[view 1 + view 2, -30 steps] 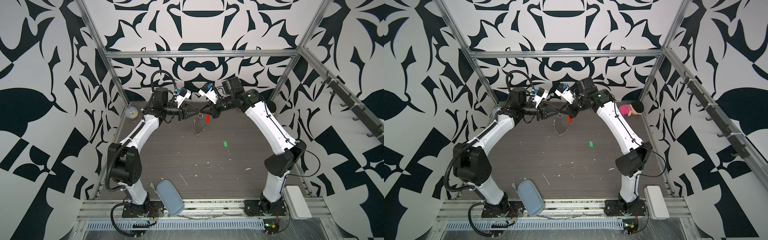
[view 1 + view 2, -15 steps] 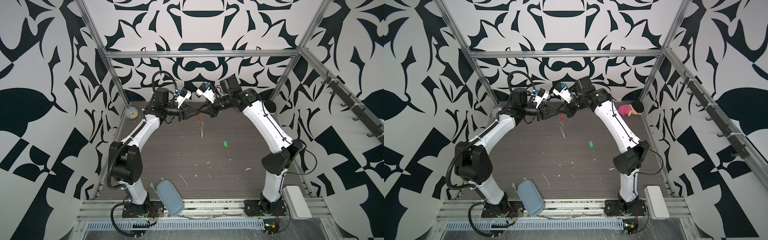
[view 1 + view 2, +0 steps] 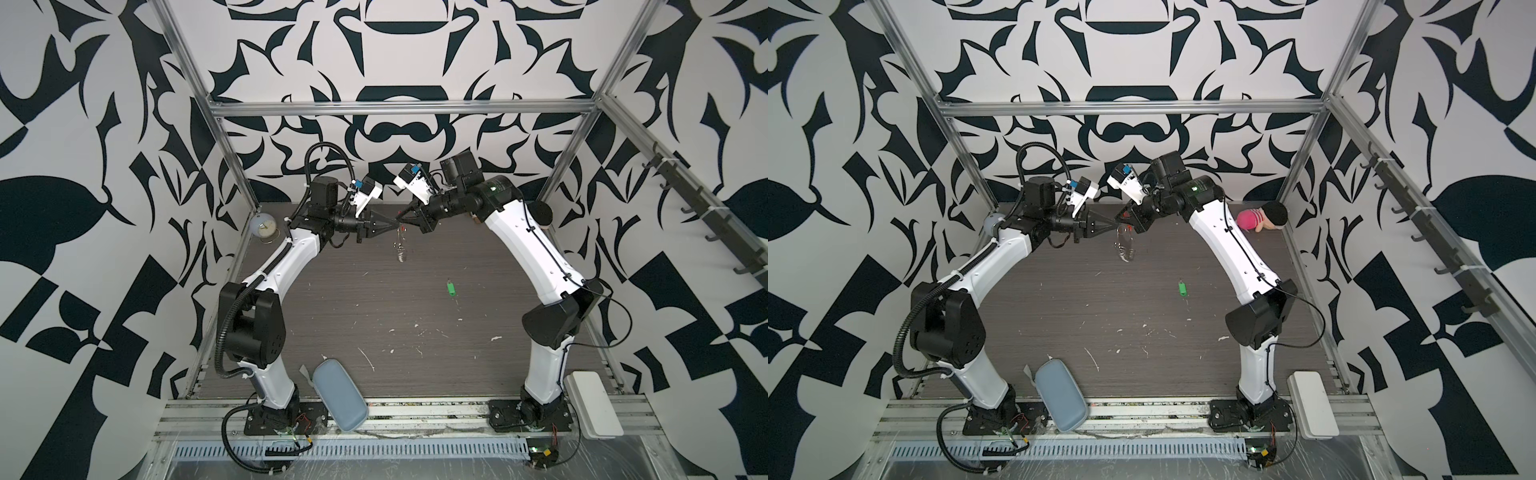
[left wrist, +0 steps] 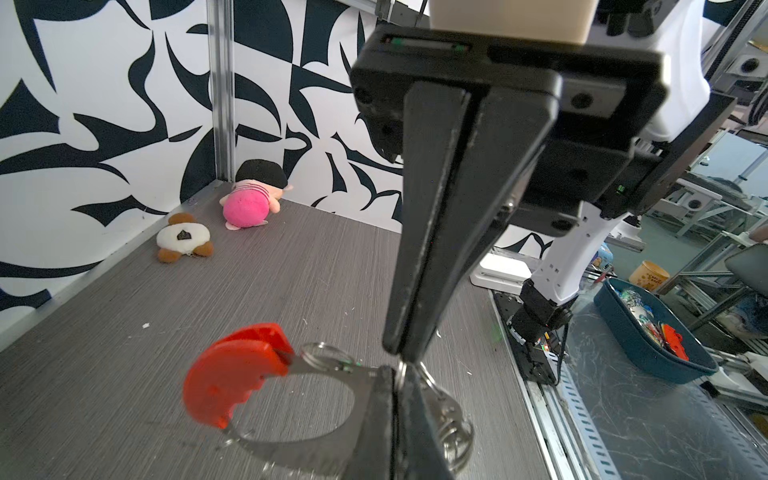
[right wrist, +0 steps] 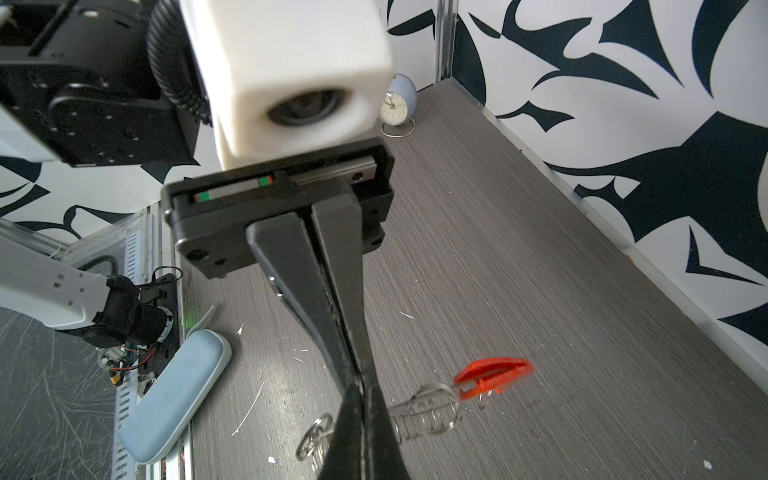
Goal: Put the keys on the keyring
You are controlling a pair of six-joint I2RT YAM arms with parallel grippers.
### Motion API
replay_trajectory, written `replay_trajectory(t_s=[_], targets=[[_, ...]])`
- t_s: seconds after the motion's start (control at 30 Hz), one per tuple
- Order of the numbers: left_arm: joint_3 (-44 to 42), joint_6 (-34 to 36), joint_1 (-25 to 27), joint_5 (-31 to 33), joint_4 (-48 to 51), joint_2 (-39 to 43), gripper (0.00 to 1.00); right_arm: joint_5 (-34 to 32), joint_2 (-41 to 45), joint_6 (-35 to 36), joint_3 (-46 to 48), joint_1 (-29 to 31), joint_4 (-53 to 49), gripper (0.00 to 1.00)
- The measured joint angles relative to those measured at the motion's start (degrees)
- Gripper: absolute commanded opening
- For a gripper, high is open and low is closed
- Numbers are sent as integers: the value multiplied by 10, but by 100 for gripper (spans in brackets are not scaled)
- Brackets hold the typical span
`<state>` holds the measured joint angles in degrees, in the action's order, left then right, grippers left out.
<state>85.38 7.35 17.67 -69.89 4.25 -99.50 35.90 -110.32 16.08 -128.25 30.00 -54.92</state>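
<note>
Both arms meet in the upper centre of both top views. The left end effector (image 3: 392,226) and right end effector (image 3: 405,221) are each clenched on the keyring (image 4: 291,449), tip to tip. Gripping it from two sides probably steadies the loop for opening, and its red bar (image 4: 232,374) is left free. The keys (image 3: 450,288) lie alone on the desk (image 3: 374,324), well apart and lower right of the ring, not yet picked up. The desk is grey woodgrain flecked with white scraps. Black-and-white patterned walls and a metal frame enclose it, with an alarm clock (image 3: 262,226) in the left corner
</note>
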Motion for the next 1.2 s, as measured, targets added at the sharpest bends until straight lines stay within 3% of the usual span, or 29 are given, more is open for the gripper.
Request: replay_trajectory(t_s=[0.1,0.17,0.27,0.37,0.5,0.6,0.83,1.2], targets=[[0,1,0,0,1,0,0,-2,0,0,0,0,0,0],[-1,1,0,2,-1,0,0,-9,0,-3,0,1,1,20],[-17,-22,1,19,-38,4,0,-22,2,-26,5,0,12,31],[-71,-100,3,51,-144,15,0,-32,34,-79,68,-9,72,33],[-132,-233,5,119,-307,16,0,-40,136,-181,247,-44,205,31],[-162,-306,12,177,-406,16,0,-43,183,-244,326,-69,279,31],[-194,-420,36,271,-579,16,0,-27,164,-343,354,-67,403,32],[-214,-464,51,323,-695,14,0,-19,118,-380,355,-35,453,32]])
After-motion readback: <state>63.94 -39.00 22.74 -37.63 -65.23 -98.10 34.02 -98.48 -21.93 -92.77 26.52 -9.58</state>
